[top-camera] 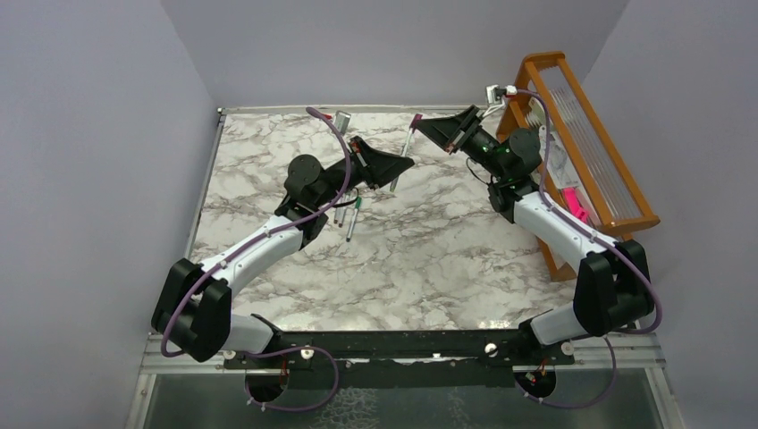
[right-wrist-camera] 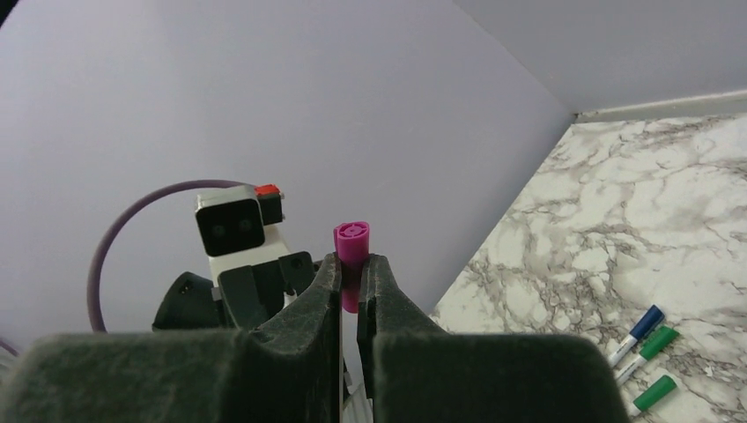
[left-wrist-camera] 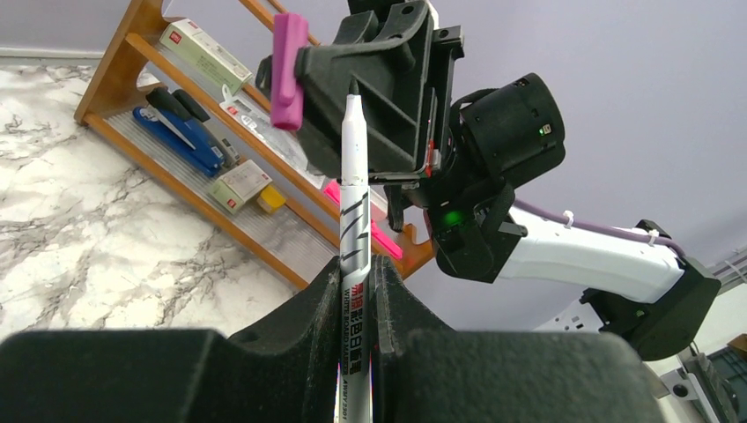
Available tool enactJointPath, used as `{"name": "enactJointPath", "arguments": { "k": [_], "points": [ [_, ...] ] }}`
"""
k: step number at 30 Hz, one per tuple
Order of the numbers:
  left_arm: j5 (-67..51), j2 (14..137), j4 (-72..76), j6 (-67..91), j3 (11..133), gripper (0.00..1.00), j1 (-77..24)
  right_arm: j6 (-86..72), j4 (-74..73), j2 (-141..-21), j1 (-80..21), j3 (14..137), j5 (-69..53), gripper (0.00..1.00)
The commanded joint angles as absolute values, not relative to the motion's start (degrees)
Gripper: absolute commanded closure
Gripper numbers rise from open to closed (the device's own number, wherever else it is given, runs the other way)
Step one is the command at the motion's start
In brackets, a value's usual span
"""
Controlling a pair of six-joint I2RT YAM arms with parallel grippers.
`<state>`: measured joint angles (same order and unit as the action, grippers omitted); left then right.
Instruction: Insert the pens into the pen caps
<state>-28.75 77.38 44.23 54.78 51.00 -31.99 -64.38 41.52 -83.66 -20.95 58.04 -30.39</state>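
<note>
My left gripper (left-wrist-camera: 357, 284) is shut on a white pen (left-wrist-camera: 354, 194), which stands upright with its dark tip bare. My right gripper (right-wrist-camera: 351, 275) is shut on a magenta pen cap (right-wrist-camera: 351, 245), and part of the cap sticks out past the fingertips. Seen from the left wrist, the cap (left-wrist-camera: 286, 70) sits a little left of the pen tip, not touching it. From above, both grippers meet over the far middle of the table: left gripper (top-camera: 395, 166), pen (top-camera: 402, 159), cap (top-camera: 416, 120), right gripper (top-camera: 427, 127). Other pens (top-camera: 350, 219) lie on the marble below my left arm.
A wooden rack (top-camera: 581, 143) leans at the right wall, holding a blue stapler (left-wrist-camera: 181, 132), small boxes and a bright pink object (top-camera: 572, 202). Loose pens with blue (right-wrist-camera: 646, 322) and green (right-wrist-camera: 656, 342) ends lie on the marble table (top-camera: 429, 259). Walls close three sides.
</note>
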Motion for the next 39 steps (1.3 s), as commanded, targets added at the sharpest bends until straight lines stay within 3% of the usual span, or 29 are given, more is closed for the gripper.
{"name": "enactJointPath", "arguments": {
  "k": [1,39],
  "points": [
    [-29.35,77.76,46.85,54.85,50.59,1.00,-32.10,-67.31,47.82,-84.31,-19.88,59.73,-30.24,0.99],
    [-31.40,79.86,48.57,54.93,52.85,1.00,-32.11,-68.17,48.71,-85.20,-18.63,59.37,-35.29,0.99]
  ]
}}
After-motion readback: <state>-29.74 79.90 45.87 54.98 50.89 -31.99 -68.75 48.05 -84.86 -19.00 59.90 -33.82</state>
